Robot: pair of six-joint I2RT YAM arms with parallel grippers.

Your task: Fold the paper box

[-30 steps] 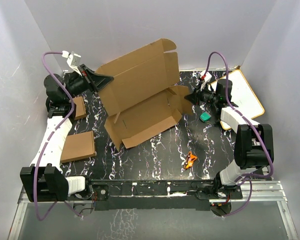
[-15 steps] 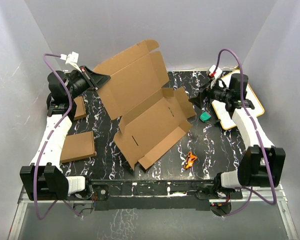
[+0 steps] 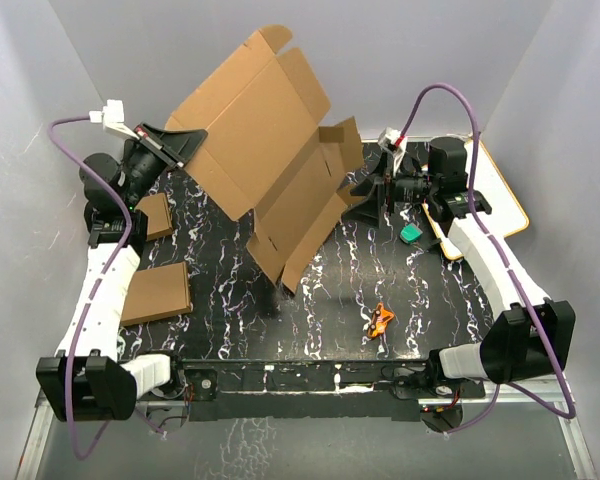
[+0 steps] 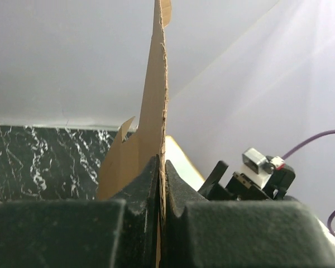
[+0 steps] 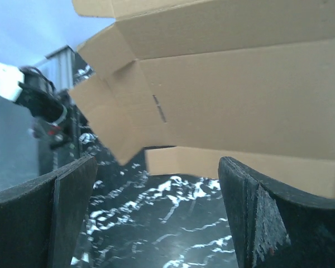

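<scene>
Folding looks barely begun: the left hand (image 3: 185, 143) pinches an edge of the paper box (image 3: 260, 130), a raised, mostly unfolded sheet, while the right hand (image 3: 372, 192) gapes wide and empty just beside it.

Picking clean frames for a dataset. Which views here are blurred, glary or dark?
Top external: sharp, evenly lit; the paper box casts a soft shadow on the table. Left wrist: white glare at upper right; the left gripper, shut on the box's edge, is dark and soft. Right wrist: blurriest, cardboard and marble smeared; the open right gripper is nearly black.
</scene>
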